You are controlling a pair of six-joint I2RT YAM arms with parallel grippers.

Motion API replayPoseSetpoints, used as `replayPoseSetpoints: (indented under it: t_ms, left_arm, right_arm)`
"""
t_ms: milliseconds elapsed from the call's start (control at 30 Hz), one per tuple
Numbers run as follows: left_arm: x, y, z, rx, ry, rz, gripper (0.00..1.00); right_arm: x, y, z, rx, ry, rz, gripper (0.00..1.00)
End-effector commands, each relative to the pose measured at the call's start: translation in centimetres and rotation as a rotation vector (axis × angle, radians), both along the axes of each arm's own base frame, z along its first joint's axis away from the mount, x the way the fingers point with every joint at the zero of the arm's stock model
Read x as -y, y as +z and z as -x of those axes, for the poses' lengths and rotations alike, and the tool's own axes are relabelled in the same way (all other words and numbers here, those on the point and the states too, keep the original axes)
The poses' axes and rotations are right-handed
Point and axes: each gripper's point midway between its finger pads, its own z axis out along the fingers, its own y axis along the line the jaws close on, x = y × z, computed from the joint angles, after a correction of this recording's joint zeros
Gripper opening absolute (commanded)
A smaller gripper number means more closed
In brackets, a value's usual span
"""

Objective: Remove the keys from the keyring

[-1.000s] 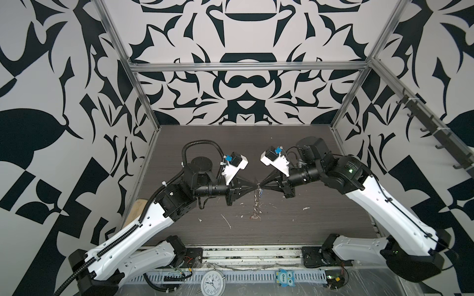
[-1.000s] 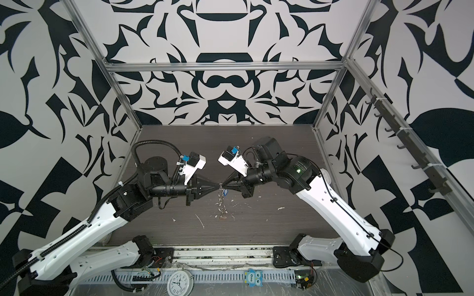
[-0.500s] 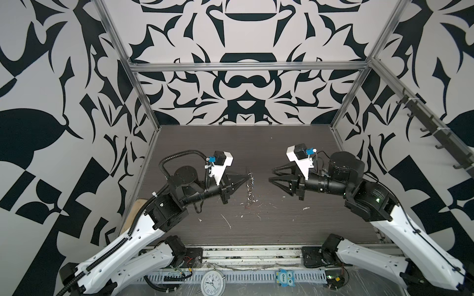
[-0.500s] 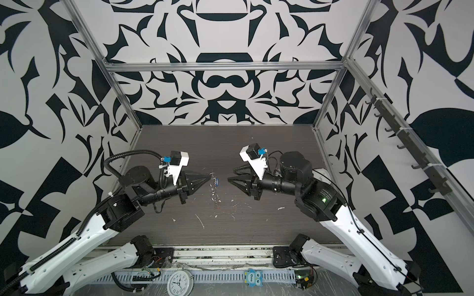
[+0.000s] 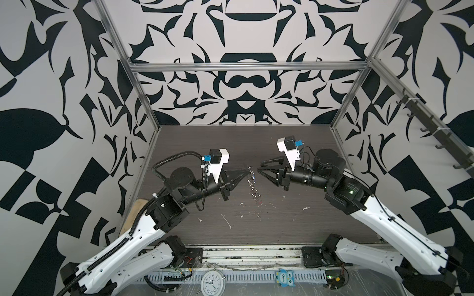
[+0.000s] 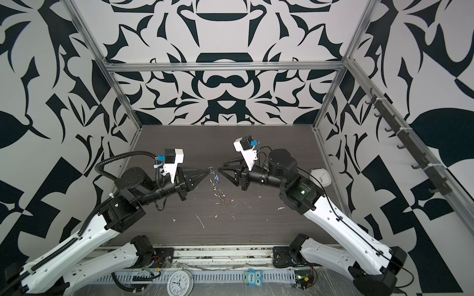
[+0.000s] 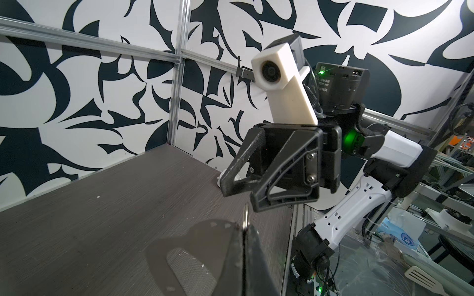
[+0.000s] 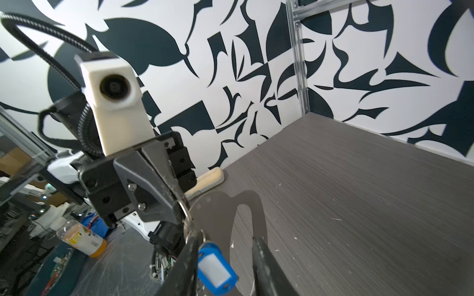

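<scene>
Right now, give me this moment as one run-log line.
left gripper: shut on keyring, chain hanging | right gripper: open, blue key between jaws, ungripped | red key: low on chain

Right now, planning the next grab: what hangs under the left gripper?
The keyring, blue key near its top, red key lowest. Its pinched ring is partly hidden inside the left gripper.

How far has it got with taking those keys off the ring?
Nothing looks finished: the blue key hangs from the keyring, and the red key seems to sit at its low end in the air. In hand: the left gripper is shut on the keyring's top, the right gripper open beside the blue key. Left: freeing both keys.
</scene>
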Motion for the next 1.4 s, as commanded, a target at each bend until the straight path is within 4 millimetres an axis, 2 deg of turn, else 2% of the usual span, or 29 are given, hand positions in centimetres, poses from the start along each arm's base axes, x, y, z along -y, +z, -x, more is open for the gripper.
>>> replayPoseSetpoints:
  t_ms: [0, 200, 333, 567, 767, 867, 933, 967, 1033, 1100, 1367]
  left_arm:
    - [-0.3, 1.1, 0.0, 0.038, 0.012, 0.045, 0.0]
    - [-0.4, 0.9, -0.1, 0.037, 0.018, 0.043, 0.0]
    - [-0.4, 1.0, -0.1, 0.041, 0.022, 0.048, 0.0]
    - [-0.7, 1.2, -0.2, 0.046, 0.041, 0.06, 0.0]
    - [-0.6, 1.3, -0.2, 0.04, 0.033, 0.066, 0.0]
    - [-0.5, 1.4, -0.1, 0.036, 0.025, 0.068, 0.0]
    - [-0.4, 1.2, 0.0, 0.025, 0.014, 0.057, 0.0]
    - [-0.4, 1.1, 0.1, 0.017, 0.012, 0.046, 0.01]
    - [-0.5, 0.5, 0.2, -0.01, 0.011, 0.015, 0.22]
    - [-0.6, -0.1, 0.5, -0.027, 0.004, -0.019, 0.31]
    - [0.3, -2.1, 2.1, -0.098, -0.113, -0.152, 0.32]
  right_arm:
    - [-0.7, 3.1, 0.9, 0.027, 0.071, -0.123, 0.35]
    - [-1.4, 3.6, 1.7, 0.011, 0.144, -0.162, 0.31]
    - [-1.7, 3.4, 1.8, -0.005, 0.171, -0.16, 0.26]
    - [-1.5, 2.8, 1.8, -0.014, 0.159, -0.146, 0.24]
    - [-1.7, 2.6, 1.8, -0.02, 0.166, -0.143, 0.12]
    - [-1.7, 2.6, 1.8, -0.017, 0.166, -0.134, 0.0]
    - [-1.6, 2.5, 1.9, -0.017, 0.166, -0.105, 0.0]
    - [-1.5, 2.4, 2.1, -0.018, 0.17, -0.084, 0.0]
    - [-1.1, 2.2, 2.5, -0.005, 0.173, -0.016, 0.0]
    - [-0.7, 1.8, 3.0, -0.001, 0.186, 0.067, 0.0]
    - [0.1, 0.3, 4.7, 0.029, 0.318, 0.317, 0.0]
